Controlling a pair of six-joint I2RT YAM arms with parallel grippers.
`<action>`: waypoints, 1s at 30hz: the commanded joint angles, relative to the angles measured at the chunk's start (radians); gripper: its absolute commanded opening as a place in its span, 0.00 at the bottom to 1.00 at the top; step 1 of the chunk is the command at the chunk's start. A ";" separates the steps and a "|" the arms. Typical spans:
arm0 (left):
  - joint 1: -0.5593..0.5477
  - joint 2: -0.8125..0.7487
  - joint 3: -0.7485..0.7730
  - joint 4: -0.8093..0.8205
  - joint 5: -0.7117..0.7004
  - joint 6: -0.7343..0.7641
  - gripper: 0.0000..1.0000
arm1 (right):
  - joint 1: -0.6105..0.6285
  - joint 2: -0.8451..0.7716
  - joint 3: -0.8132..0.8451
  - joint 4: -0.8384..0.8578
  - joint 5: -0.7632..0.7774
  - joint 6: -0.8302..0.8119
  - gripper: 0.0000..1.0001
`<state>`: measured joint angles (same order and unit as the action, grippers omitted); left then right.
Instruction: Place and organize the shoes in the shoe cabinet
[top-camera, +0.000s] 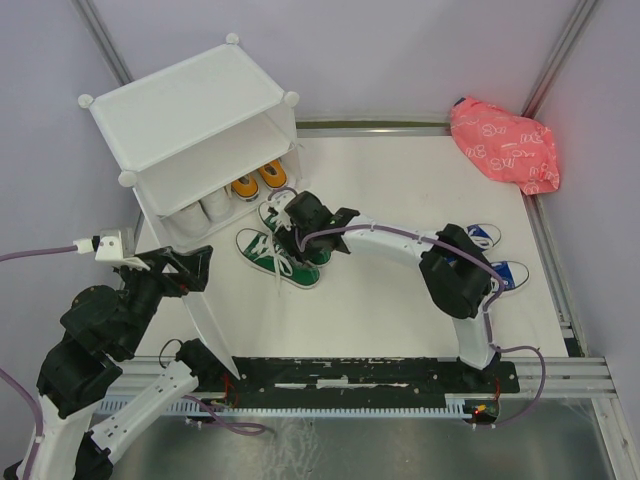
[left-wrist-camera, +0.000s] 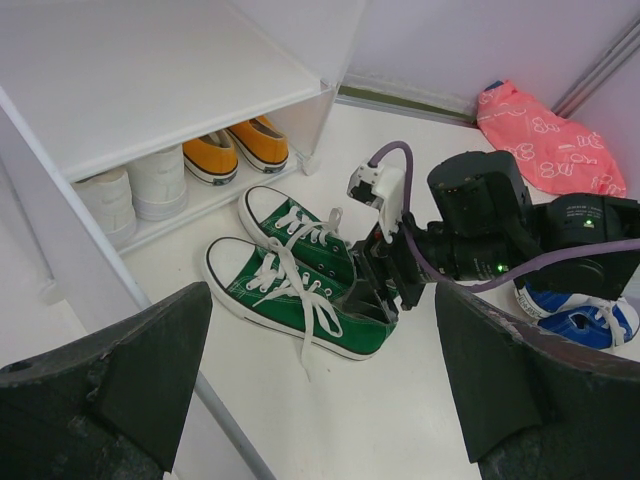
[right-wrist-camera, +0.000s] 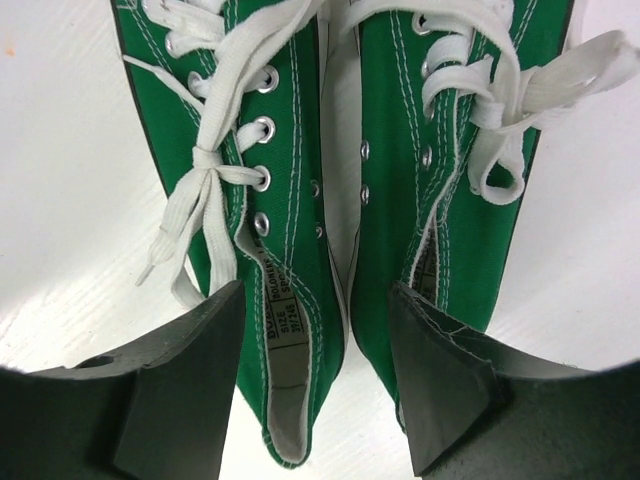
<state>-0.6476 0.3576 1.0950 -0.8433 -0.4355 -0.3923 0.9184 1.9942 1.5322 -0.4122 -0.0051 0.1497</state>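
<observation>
The white shoe cabinet (top-camera: 190, 110) stands at the far left, its opening facing the table. Orange shoes (top-camera: 258, 181) and white shoes (top-camera: 205, 213) sit on its lower level. Two green shoes (top-camera: 278, 258) lie side by side in front of it, toes toward the cabinet. My right gripper (top-camera: 300, 238) is open at their heels. In the right wrist view its fingers (right-wrist-camera: 190, 390) straddle the left green shoe (right-wrist-camera: 300, 330) and the inner side of the right one (right-wrist-camera: 450, 200). The blue shoes (top-camera: 495, 258) lie beside the right arm. My left gripper (top-camera: 185, 270) is open and empty by the cabinet's near panel.
A pink patterned bag (top-camera: 505, 145) lies at the far right corner. The cabinet's near side panel (top-camera: 205, 315) reaches toward the left arm. A loose white lace (left-wrist-camera: 305, 340) trails from the near green shoe. Metal rails edge the table.
</observation>
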 joint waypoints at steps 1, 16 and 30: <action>0.001 0.009 -0.012 -0.109 0.004 -0.033 0.99 | 0.004 0.030 0.031 0.021 -0.012 -0.042 0.66; 0.002 0.006 -0.029 -0.114 -0.008 -0.030 0.99 | 0.004 0.054 -0.020 0.039 0.092 -0.075 0.62; 0.002 0.012 -0.030 -0.108 -0.005 -0.028 0.99 | 0.003 0.003 -0.004 0.006 0.150 -0.130 0.69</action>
<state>-0.6476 0.3576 1.0908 -0.8379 -0.4423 -0.3923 0.9276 2.0449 1.5234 -0.3840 0.0975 0.0448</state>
